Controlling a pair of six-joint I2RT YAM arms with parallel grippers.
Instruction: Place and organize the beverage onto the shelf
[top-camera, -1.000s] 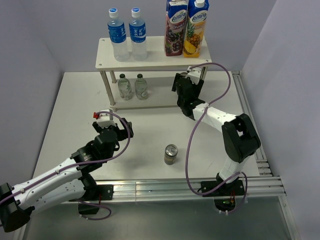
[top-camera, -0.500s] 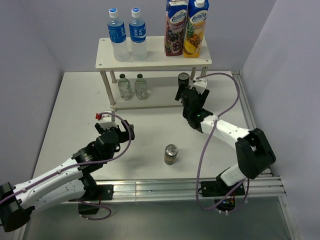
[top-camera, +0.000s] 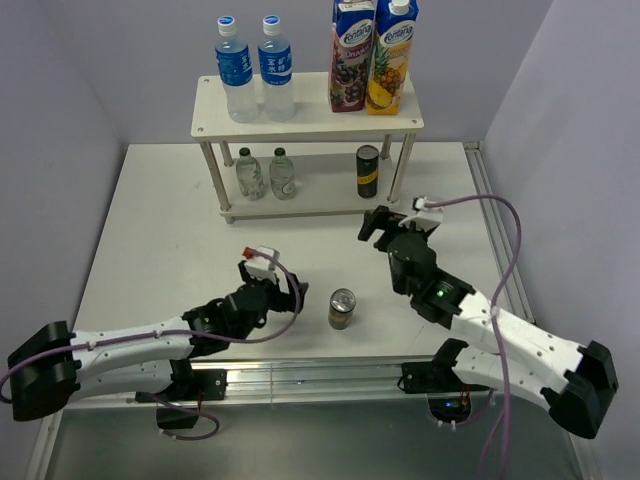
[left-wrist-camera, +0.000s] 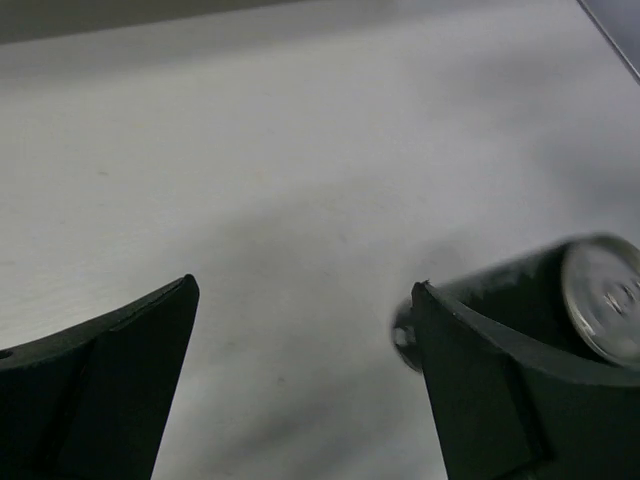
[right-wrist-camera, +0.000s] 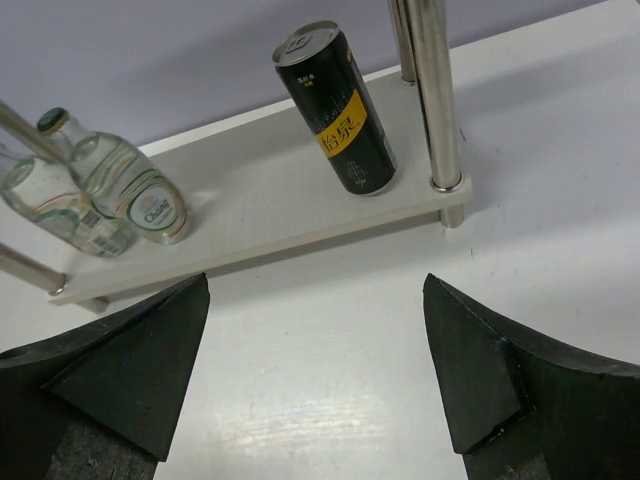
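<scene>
Right wrist view: right gripper (right-wrist-camera: 316, 285) spread wide, empty, facing a dark can (right-wrist-camera: 335, 110) upright on the lower board of the shelf (right-wrist-camera: 250, 225). Left gripper (left-wrist-camera: 305, 290) gapes too; only top external shows the second can (top-camera: 342, 308) whole, on the table (top-camera: 150, 230) beside it.

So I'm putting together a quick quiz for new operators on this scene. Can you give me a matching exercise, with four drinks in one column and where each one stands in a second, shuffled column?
Things
1. blue-capped water bottles
2. juice cartons
3. green-capped bottles
4. loose can

Places
A. on the table, in front of the shelf
B. top board, right end
C. lower board, left part
D. top board, left part

Pairs: 1-D, 2-B, 3-C, 4-A
</scene>
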